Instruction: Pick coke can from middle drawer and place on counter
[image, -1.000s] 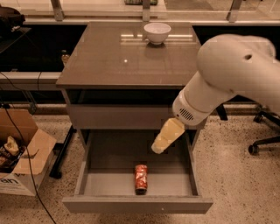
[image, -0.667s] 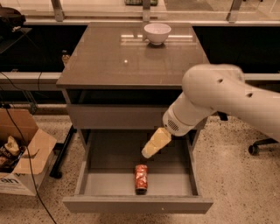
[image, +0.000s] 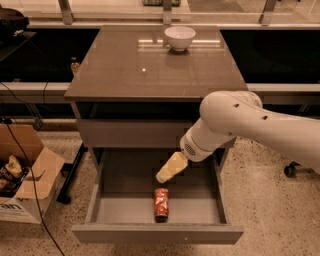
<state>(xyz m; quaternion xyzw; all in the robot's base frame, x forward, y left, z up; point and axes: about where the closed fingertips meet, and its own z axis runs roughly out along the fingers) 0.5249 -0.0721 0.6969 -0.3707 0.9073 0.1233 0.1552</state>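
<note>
The coke can (image: 161, 203), red with whitish markings, lies on its side on the floor of the open middle drawer (image: 122, 209), near the front centre. My gripper (image: 165, 175), a yellowish tip on the white arm (image: 235, 125), hangs over the drawer just above and slightly behind the can, apart from it. The counter (image: 130, 70) is the glossy grey-brown top of the cabinet above.
A white bowl (image: 179, 37) stands at the back of the counter. A closed plain drawer front (image: 125, 132) sits above the open drawer. An open cardboard box (image: 25, 175) and cables lie on the speckled floor at the left. A chair caster (image: 290, 170) shows at right.
My arm has moved left and down, bringing the gripper from the drawer's right side towards the middle, closer above the can. The can has not moved.
</note>
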